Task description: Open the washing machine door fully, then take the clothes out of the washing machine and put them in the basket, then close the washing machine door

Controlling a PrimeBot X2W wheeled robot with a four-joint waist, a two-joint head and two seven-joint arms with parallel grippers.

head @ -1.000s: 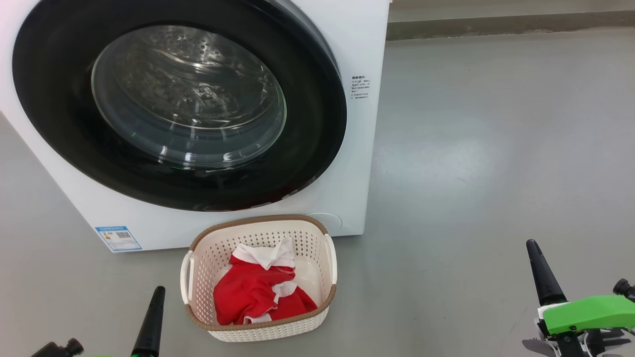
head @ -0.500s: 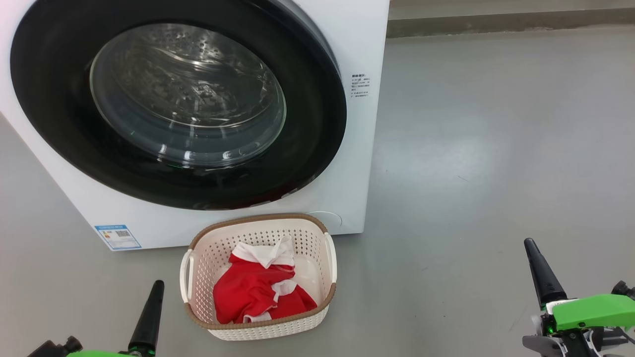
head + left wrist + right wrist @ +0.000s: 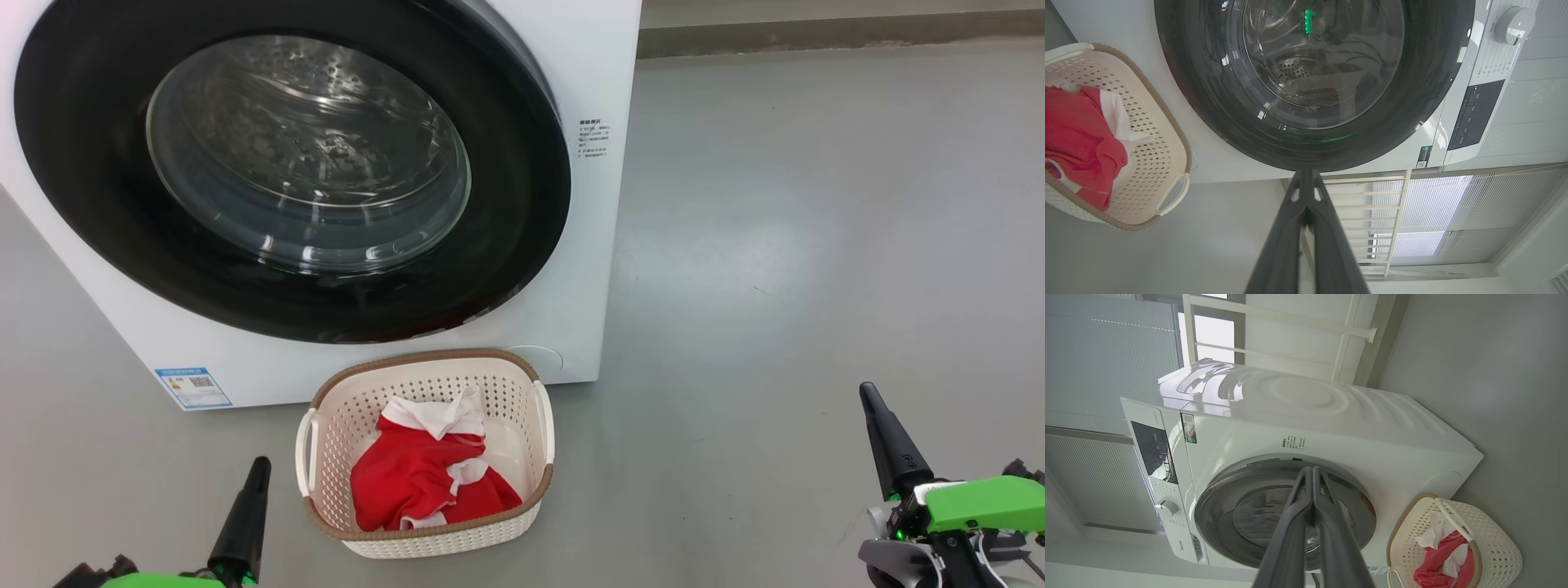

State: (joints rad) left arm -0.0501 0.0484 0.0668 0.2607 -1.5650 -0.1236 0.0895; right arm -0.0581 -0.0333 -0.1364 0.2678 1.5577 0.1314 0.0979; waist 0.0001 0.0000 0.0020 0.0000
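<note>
Now, glossy washing machine door [image 3: 290, 175] shut upper left, perforated basket [image 3: 424, 360] of soft red clothes [image 3: 420, 486] below, smooth grey floor [image 3: 784, 245] right, left hand [image 3: 260, 467] and right hand [image 3: 868, 394] clenched, empty.

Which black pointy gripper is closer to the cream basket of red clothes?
The left gripper, just beside the cream perforated basket; the right gripper stands far off.
</note>
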